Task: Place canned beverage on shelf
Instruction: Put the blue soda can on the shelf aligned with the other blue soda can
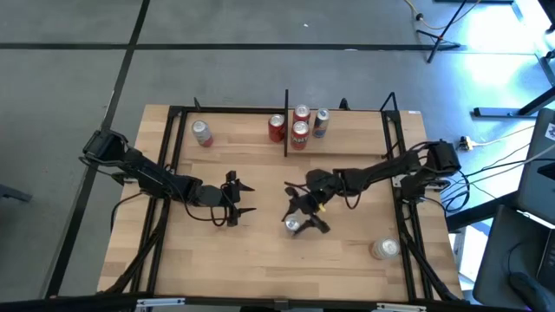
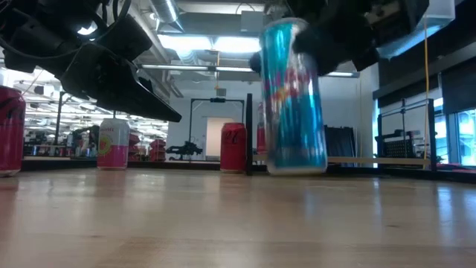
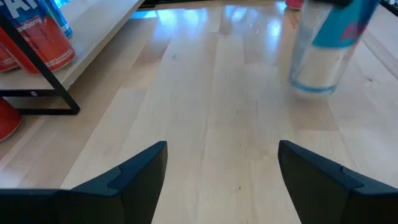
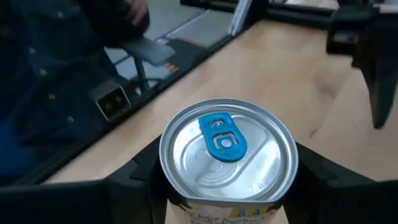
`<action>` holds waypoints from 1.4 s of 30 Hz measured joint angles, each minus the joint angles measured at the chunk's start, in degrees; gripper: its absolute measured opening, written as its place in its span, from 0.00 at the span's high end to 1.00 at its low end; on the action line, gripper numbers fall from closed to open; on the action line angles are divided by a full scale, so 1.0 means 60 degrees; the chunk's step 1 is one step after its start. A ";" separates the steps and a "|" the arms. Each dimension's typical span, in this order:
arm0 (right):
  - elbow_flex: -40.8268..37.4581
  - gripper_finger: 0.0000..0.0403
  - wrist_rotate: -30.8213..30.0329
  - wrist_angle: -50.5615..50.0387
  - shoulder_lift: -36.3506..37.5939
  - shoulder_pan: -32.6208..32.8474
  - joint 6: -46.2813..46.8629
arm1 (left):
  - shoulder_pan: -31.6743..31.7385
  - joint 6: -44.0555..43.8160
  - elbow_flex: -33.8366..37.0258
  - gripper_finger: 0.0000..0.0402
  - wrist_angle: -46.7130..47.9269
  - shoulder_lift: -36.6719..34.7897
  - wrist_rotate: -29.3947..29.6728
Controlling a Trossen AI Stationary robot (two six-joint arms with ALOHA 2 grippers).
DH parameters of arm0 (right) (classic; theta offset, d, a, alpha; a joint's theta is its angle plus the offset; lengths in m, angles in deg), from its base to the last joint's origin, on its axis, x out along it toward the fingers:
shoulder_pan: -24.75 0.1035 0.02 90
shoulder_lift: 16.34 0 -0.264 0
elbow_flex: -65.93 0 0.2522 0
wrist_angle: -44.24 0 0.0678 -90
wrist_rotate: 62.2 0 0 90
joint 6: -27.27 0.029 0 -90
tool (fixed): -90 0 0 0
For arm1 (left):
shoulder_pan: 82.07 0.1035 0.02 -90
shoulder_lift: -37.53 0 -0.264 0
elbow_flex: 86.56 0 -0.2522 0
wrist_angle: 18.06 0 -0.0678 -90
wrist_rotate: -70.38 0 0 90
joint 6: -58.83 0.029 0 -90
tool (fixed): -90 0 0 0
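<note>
A tall blue and silver canned beverage (image 1: 295, 224) stands at the table's middle, between the fingers of my right gripper (image 1: 301, 217), which is shut on it; the low view shows the canned beverage (image 2: 294, 97) slightly tilted. The shelf (image 1: 243, 130), a pale board with thin black uprights, runs along the table's far side and carries several red cans (image 1: 299, 132). My left gripper (image 1: 241, 199) hangs open left of the canned beverage, nothing between its fingers (image 3: 140, 171). My right gripper pinches the canned beverage's upper wall just below the top rim (image 4: 168, 180), one finger (image 4: 134, 174) on each side. The fingers reach in from the table's right, slanting a little downward. The can is near upright, blue tab up; I cannot tell whether its base touches the table.
A lone can (image 1: 202, 132) stands on the table, left of the shelf. Another can (image 1: 386, 250) stands at the table's near right. A black upright (image 1: 286, 121) stands at the shelf's left end. Bare wood lies between the grippers and the shelf. A person in dark blue (image 4: 50, 81) shows beyond the table edge.
</note>
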 joint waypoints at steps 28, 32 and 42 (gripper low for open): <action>0.0266 0.21 -0.2324 -0.2341 0.1261 -0.0020 0.0039 | 0.0024 0.0251 0.0004 0.29 -0.0098 0.0000 0.0004; 0.1305 0.20 -0.2847 -0.4493 0.1481 0.0024 0.1032 | 0.0024 0.0251 0.0004 0.29 -0.0098 0.0000 0.0004; 0.3601 0.20 -0.4948 -0.7551 0.1242 0.1252 0.2528 | 0.0035 0.0171 0.0004 0.29 -0.0098 0.0000 -0.0171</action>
